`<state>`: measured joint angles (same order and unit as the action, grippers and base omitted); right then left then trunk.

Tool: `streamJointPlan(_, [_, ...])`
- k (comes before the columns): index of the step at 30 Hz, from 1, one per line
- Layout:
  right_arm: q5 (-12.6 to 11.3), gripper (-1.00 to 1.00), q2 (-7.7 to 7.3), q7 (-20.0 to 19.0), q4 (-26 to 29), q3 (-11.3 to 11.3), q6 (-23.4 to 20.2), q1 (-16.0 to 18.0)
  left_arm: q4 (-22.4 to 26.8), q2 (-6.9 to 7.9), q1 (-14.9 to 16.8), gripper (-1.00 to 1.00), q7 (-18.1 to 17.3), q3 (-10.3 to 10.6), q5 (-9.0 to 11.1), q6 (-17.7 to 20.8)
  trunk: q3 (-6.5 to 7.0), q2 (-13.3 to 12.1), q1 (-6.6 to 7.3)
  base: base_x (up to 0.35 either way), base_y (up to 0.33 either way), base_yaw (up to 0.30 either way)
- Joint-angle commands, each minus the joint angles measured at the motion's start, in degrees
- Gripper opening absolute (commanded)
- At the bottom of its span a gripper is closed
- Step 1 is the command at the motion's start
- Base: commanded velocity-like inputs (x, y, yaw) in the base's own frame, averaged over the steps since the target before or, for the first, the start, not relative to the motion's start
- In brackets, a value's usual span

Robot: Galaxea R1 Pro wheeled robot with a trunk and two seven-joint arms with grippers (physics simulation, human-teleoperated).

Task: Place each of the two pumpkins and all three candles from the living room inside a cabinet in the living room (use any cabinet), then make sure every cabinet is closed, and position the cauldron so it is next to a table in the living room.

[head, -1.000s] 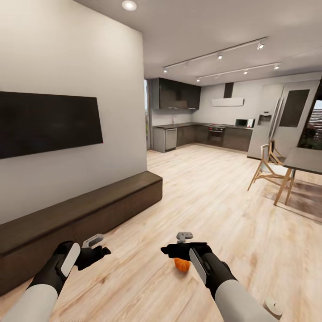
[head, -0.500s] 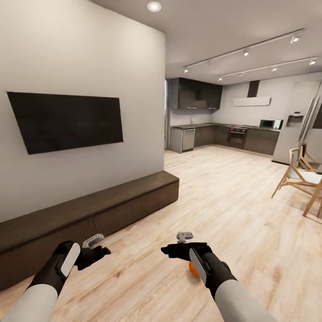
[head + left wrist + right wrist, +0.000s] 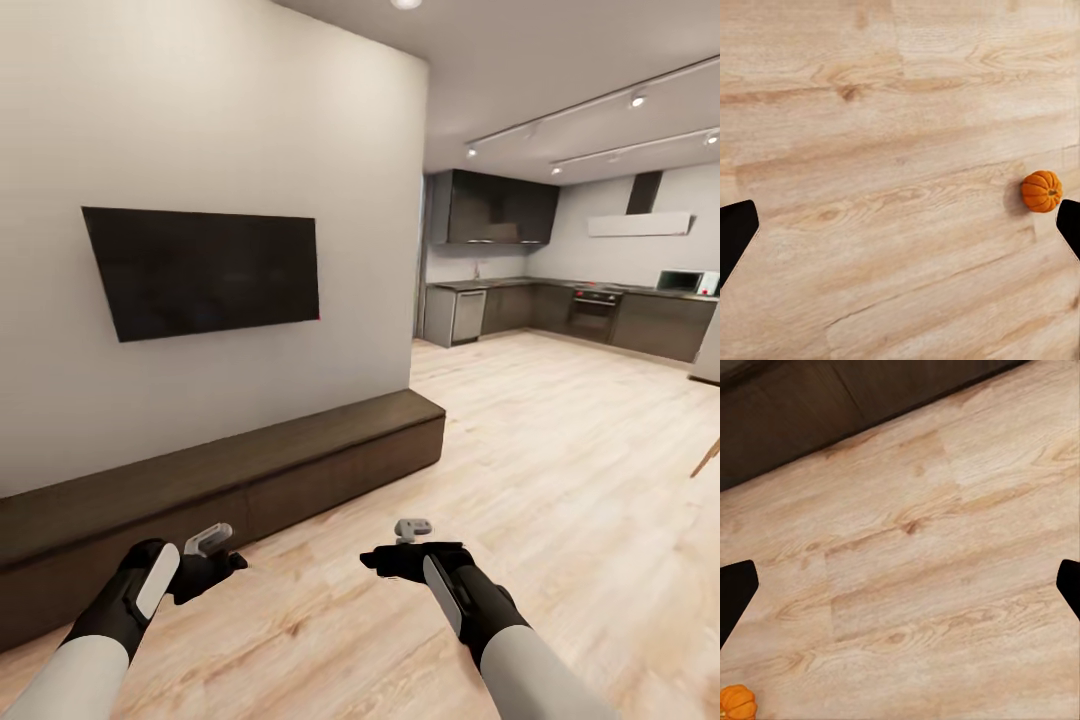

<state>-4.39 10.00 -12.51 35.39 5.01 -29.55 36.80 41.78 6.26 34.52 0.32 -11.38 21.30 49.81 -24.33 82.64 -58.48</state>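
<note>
At nine o'clock in our head view the black television (image 3: 205, 268) hangs on the pale wall above the long dark cabinet (image 3: 230, 480), its fronts all shut. Our left claw (image 3: 212, 546) hovers over the plank floor (image 3: 560, 450) near the cabinet, fingers spread wide and empty. In its wrist view one pumpkin (image 3: 1042, 191) lies on the floor just beside one fingertip (image 3: 1069, 223), not touching. Our right claw (image 3: 412, 535) is likewise open and empty, and its wrist view catches the pumpkin (image 3: 736, 703) in the bottom left corner. At two o'clock lies the kitchen (image 3: 590, 300).
</note>
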Motion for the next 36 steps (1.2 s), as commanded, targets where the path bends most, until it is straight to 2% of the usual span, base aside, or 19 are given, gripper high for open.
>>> streamJointPlan(1, [-0.4,1.00,0.00,0.1,0.1,0.0,-0.3,0.0,0.1,-0.02,0.0,1.00,0.0,-0.1,0.1,0.3,-0.07,0.0,-0.03,0.324,0.000,0.275])
streamJointPlan(25, [-0.4,1.00,0.00,0.0,0.0,0.0,-0.3,0.0,0.1,-0.11,0.0,1.00,0.0,-0.1,0.1,0.3,-0.07,0.0,-0.03,0.201,-0.017,0.274])
streamJointPlan(36, [-0.5,1.00,0.00,-0.4,0.0,0.0,1.1,0.0,0.1,-0.15,0.0,1.00,0.0,-0.1,0.1,0.3,-0.07,0.0,-0.03,0.196,-0.005,0.039])
